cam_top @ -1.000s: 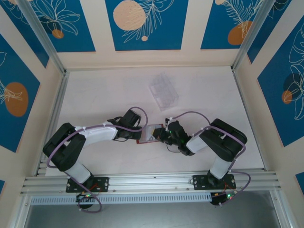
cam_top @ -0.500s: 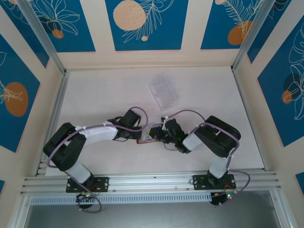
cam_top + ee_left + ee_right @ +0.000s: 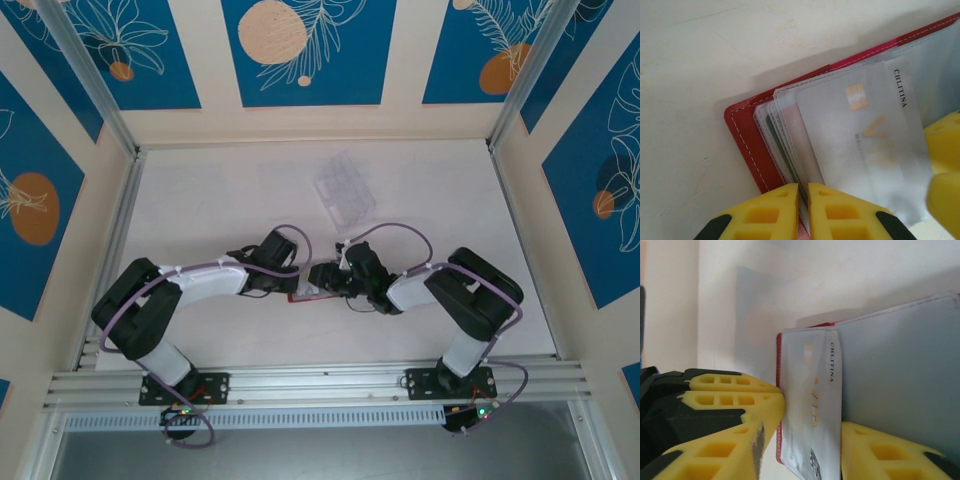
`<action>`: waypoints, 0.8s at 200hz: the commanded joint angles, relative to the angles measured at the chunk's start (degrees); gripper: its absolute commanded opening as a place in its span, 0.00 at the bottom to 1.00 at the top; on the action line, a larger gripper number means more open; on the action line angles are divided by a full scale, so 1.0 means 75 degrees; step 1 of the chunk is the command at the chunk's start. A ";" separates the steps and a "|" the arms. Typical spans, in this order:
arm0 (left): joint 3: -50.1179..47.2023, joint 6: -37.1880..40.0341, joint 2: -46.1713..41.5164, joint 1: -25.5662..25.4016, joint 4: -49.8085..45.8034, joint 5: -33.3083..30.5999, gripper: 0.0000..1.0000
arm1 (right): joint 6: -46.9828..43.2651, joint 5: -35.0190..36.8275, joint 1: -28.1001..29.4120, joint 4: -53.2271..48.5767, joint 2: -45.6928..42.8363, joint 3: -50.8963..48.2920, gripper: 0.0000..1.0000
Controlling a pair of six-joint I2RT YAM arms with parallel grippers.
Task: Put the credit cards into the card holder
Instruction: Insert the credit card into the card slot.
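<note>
Card [image 3: 865, 140] hazy in card holder [image 3: 746, 145] (corner hidden).

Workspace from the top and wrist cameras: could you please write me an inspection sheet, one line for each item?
Surface: white table, no stains seen.
Job's things: red card holder lies open; one card with a gold chip sits in a clear sleeve. Other cards cannot be told.
Clutter: clear plastic tray, farther back, apart from the arms.
Grippers: left gripper shut on the card holder's sleeves; right gripper open, the card between its jaws.
Cables: purple cables loop over both arms.
Surroundings: blue patterned panels, aluminium frame.
</note>
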 commanded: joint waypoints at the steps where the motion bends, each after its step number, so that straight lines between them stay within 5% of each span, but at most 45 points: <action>1: -0.0244 0.0123 0.0274 -0.0113 -0.0416 0.0110 0.12 | -0.0564 -0.0009 -0.0154 -0.2395 -0.0509 0.0405 0.47; 30: -0.0279 0.0107 0.0308 -0.0105 -0.0322 0.0128 0.12 | -0.1042 0.0324 -0.0268 -0.3904 -0.0980 0.0975 0.42; 56: -0.0303 0.0100 0.0341 -0.0110 -0.0235 0.0161 0.12 | -0.1485 0.0393 -0.0285 -0.4701 -0.0895 0.1630 0.00; 160: -0.0338 0.0110 0.0343 -0.0115 -0.0185 0.0149 0.12 | -0.1758 0.1243 0.0037 -0.5940 0.0101 0.2722 0.00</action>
